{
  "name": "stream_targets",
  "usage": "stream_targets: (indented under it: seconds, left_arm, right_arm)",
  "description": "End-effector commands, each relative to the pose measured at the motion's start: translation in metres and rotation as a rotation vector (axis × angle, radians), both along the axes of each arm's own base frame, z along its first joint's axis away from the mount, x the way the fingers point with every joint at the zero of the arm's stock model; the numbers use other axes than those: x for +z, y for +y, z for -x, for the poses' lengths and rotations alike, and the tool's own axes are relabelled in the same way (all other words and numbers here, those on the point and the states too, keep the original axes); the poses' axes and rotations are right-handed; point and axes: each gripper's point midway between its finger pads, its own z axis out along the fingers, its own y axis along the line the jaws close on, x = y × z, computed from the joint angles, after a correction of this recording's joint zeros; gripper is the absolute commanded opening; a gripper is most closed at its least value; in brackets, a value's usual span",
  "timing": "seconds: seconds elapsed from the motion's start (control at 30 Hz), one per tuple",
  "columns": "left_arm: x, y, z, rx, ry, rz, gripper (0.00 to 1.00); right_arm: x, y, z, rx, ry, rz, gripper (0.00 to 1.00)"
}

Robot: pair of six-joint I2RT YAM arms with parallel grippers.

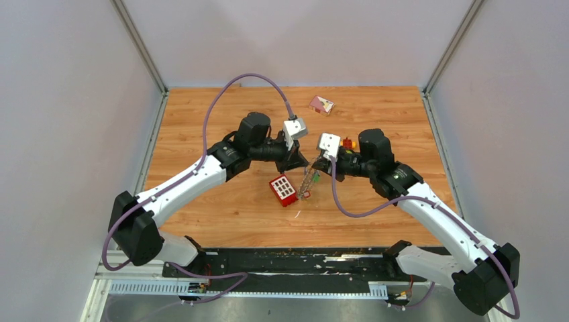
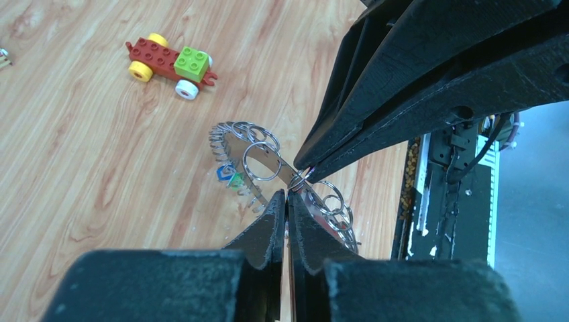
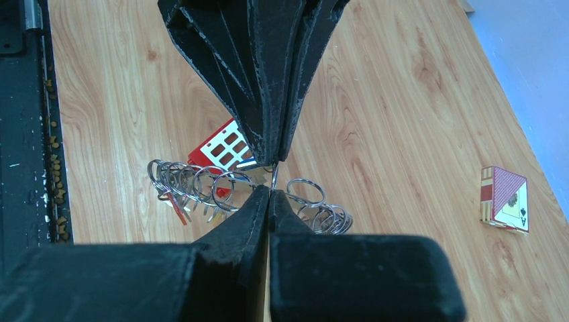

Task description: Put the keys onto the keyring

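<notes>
The keyring (image 1: pixel 307 181) is a grey metal band lined with several small wire rings, held off the table between both grippers. My left gripper (image 2: pixel 287 194) is shut on one of its small wire rings. My right gripper (image 3: pixel 270 191) is shut on the same ring from the opposite side, its fingertips (image 2: pixel 306 170) meeting the left ones tip to tip. The keyring (image 2: pixel 249 153) curves away to both sides of the pinch. Tiny keys with blue and green tags (image 2: pixel 228 176) hang on it, and a red-tagged key (image 3: pixel 178 206) hangs at the end of the keyring (image 3: pixel 201 182).
A red studded brick (image 1: pixel 283 190) lies on the wooden table just left of the hanging ring, also in the right wrist view (image 3: pixel 225 149). A red-yellow-green toy car (image 2: pixel 171 59) sits behind my right gripper. A playing-card box (image 1: pixel 321 104) lies at the back (image 3: pixel 504 199).
</notes>
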Motion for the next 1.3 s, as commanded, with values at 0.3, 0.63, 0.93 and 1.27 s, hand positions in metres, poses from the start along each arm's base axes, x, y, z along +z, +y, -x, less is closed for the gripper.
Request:
stream_targets:
  seconds: [0.3, 0.63, 0.93, 1.27]
  left_arm:
    - [0.032, 0.008, -0.008, -0.023, -0.173, -0.007, 0.28]
    - [0.036, 0.018, 0.014, -0.24, -0.366, -0.068, 0.5]
    - [0.036, 0.015, 0.02, -0.365, -0.501, -0.051, 0.55]
    - [0.031, 0.009, 0.037, -0.433, -0.454, 0.019, 0.42]
  right_arm:
    - [0.032, 0.008, 0.01, 0.079, -0.089, -0.072, 0.0]
    - [0.033, 0.009, 0.014, 0.106, -0.089, -0.072, 0.0]
    - [0.039, 0.018, 0.029, 0.196, -0.037, -0.112, 0.0]
    - [0.041, 0.02, 0.032, 0.216, -0.023, -0.129, 0.0]
